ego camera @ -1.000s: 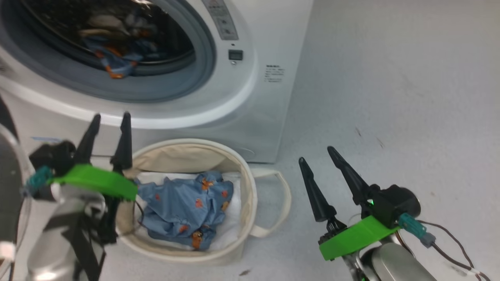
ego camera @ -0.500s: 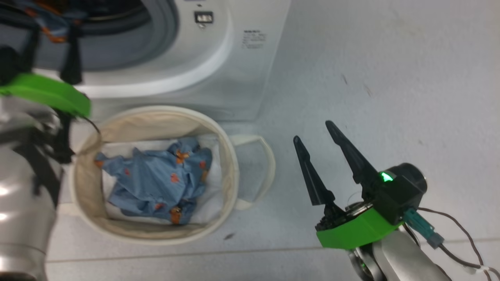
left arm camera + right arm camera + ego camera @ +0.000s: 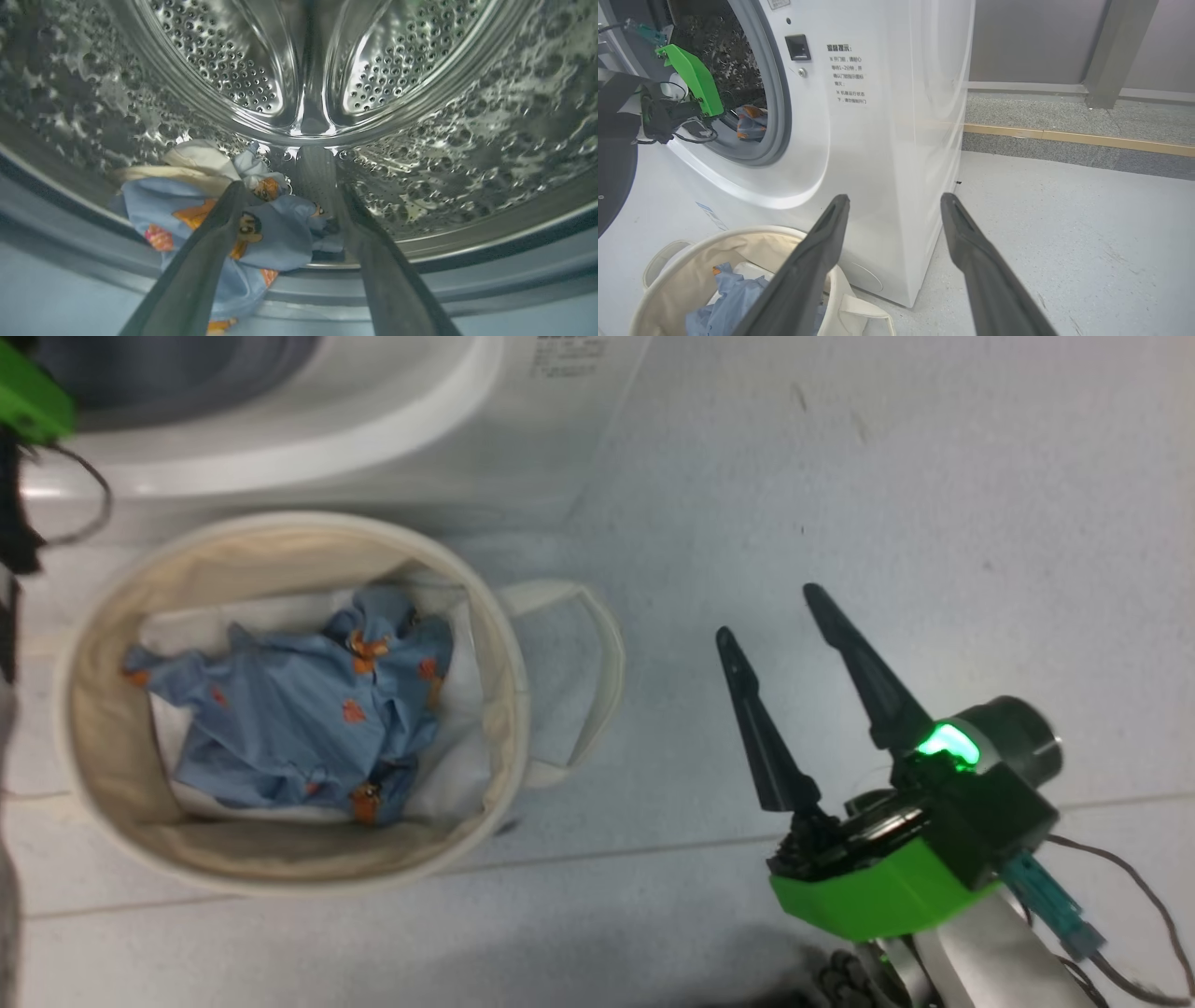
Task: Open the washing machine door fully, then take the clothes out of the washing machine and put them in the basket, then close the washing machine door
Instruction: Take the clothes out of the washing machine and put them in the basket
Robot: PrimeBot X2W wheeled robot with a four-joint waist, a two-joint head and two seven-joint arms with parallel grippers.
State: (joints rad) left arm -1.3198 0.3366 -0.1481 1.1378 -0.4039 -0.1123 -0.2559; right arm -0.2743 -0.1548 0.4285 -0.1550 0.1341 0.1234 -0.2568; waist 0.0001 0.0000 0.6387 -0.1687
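Two lots of the clothes (image 3: 280,233) were in sight: one bunched at the front of the steel drum (image 3: 420,140) inside the washing machine (image 3: 887,140), another crumpled in the basket (image 3: 103,709) standing just before the machine. The left gripper (image 3: 289,190) reached into the drum, fingers spread apart, with blue fabric between them and nothing clamped. The right gripper (image 3: 771,612) hung over the floor (image 3: 840,476) beside the basket, fingers likewise parted and empty. The washing machine door (image 3: 612,182) stood open
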